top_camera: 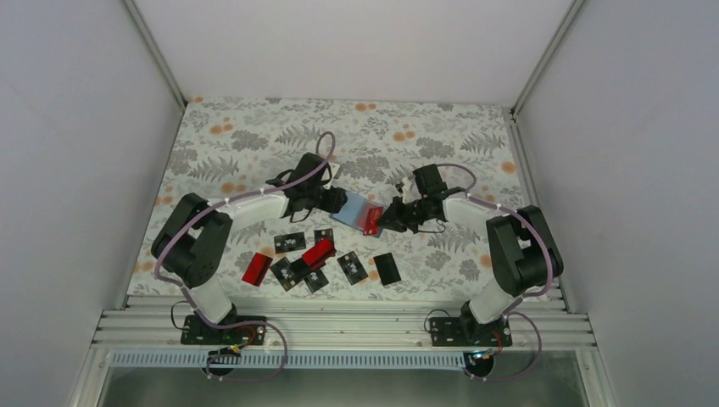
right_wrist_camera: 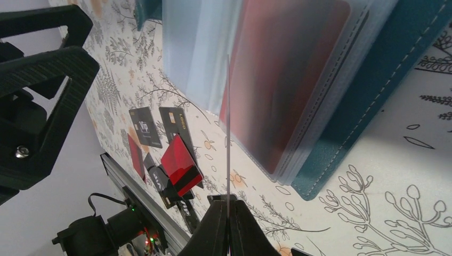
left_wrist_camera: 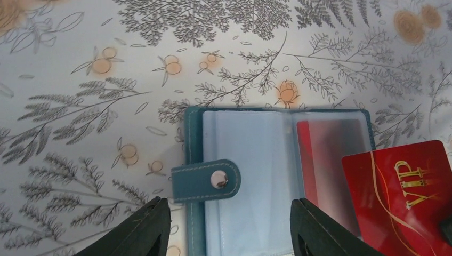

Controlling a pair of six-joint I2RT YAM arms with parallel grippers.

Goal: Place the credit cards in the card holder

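The teal card holder [top_camera: 350, 210] lies open on the patterned cloth, its clear sleeves [left_wrist_camera: 250, 170] facing up and its snap strap [left_wrist_camera: 210, 180] folded over the left edge. One red card [left_wrist_camera: 325, 154] sits inside a sleeve. My left gripper [left_wrist_camera: 230, 210] hovers open over the holder's left page and grips nothing. My right gripper [right_wrist_camera: 228, 205] is shut on a red VIP credit card [left_wrist_camera: 405, 197], seen edge-on [right_wrist_camera: 228, 133] in the right wrist view, at the holder's right side. Several loose credit cards, red [top_camera: 318, 252] and black [top_camera: 387, 268], lie nearer the arm bases.
The loose cards are spread between the holder and the metal rail [top_camera: 339, 326] at the table's near edge. White walls [top_camera: 76, 127] close in the left, right and back. The left gripper's black body [right_wrist_camera: 48, 80] fills the left of the right wrist view.
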